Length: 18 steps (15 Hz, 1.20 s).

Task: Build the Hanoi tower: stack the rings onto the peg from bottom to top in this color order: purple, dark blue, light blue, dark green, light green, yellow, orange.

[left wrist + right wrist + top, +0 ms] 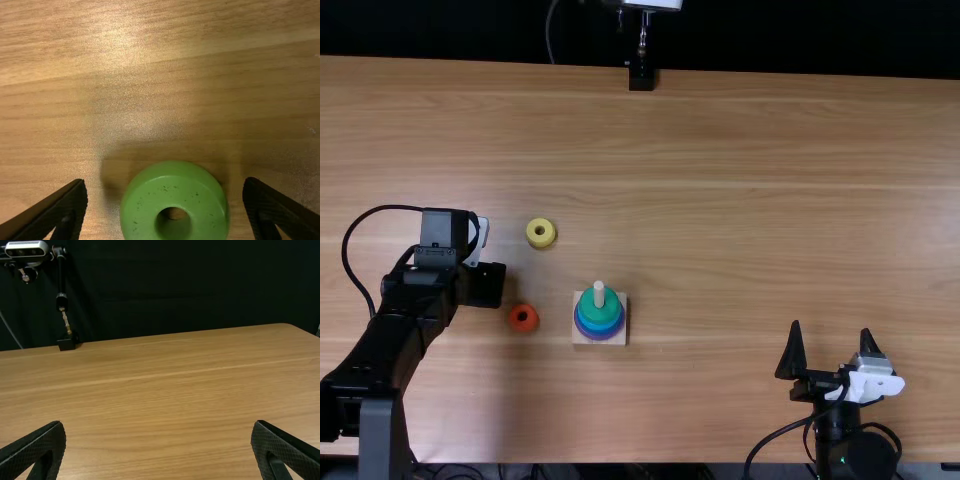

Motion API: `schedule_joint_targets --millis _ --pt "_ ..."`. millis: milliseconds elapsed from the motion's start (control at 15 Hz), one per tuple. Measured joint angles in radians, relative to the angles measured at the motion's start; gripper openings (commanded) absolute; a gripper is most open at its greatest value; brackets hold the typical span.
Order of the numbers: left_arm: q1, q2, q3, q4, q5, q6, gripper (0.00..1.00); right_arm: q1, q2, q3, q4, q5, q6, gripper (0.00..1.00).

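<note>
while the round light green ring [172,187] lies flat on the brown wooden table [150,75], my black left pincer [164,184] is spread astride it | cause: ring nearer one finger | risk: closing could skew it, then mis-seat it on the pale round peg [599,292]
</note>
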<state>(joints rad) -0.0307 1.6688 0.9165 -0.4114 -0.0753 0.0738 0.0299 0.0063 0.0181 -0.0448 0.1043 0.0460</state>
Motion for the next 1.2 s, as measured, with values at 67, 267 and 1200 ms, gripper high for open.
schedule_joint_targets --millis 67,267,1200 --pt "0.0 0.0 0.0 -0.002 0.0 0.0 1.0 0.0 0.0 0.0 0.0 0.0 -0.001 1.0" --pt "0.0 0.0 0.0 -0.041 0.0 0.0 1.0 0.0 0.0 0.0 0.0 0.0 0.0 1.0" --pt "0.013 0.0 0.0 -0.045 -0.004 -0.003 0.0 0.0 0.0 0.0 0.0 0.0 0.0 1.0"
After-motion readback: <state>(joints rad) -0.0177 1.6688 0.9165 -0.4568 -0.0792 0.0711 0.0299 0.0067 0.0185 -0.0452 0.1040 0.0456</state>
